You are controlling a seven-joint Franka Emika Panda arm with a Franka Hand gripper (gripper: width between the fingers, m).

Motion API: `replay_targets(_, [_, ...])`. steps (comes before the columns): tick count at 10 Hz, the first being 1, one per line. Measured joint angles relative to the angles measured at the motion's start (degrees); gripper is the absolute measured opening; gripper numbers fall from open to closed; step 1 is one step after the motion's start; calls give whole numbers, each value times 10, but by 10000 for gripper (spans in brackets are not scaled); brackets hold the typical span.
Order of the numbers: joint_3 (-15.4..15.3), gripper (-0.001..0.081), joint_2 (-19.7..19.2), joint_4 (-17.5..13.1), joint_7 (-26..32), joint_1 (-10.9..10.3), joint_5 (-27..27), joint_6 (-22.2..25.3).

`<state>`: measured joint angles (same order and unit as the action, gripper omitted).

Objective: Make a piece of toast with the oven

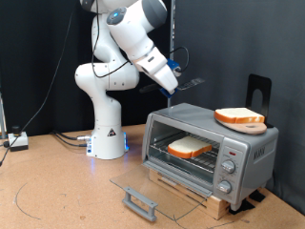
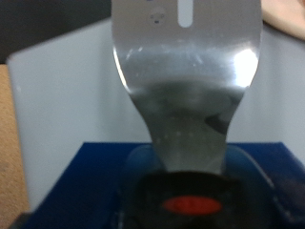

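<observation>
The oven [image 1: 250,143] stands at the exterior view's right with its glass door [image 1: 162,183] folded down flat and the grey bar handle [image 1: 140,201] at the front. The piece of toast [image 1: 191,147] lies on the wire rack inside. My gripper [image 1: 172,76] hangs in the air above and to the left of the oven's top. It is shut on a metal spatula [image 2: 186,86], whose silver blade fills the wrist view over a pale grey surface. Its dark blade end shows in the exterior view [image 1: 194,83].
A second orange-crusted slice on a round tan board [image 1: 239,117] lies on the oven's top. A black stand [image 1: 259,91] rises behind it. The oven's knobs [image 1: 227,173] are on its right panel. The robot's white base [image 1: 107,134] and cables [image 1: 19,141] are at the left.
</observation>
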<state>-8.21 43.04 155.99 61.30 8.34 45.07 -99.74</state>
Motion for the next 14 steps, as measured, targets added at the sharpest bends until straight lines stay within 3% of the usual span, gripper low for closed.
replay_targets(2, [-36, 396, 40, 15, -23, -12, 13, -17])
replay_targets(4, [-91, 396, 86, 39, -71, -19, 29, -45])
replay_targets(6, [-131, 396, 107, 52, -110, -20, 41, -59])
replay_targets(9, [-168, 396, 103, 70, -133, -15, 42, -90])
replay_targets(14, [-200, 396, 40, 78, -107, -14, 86, -134])
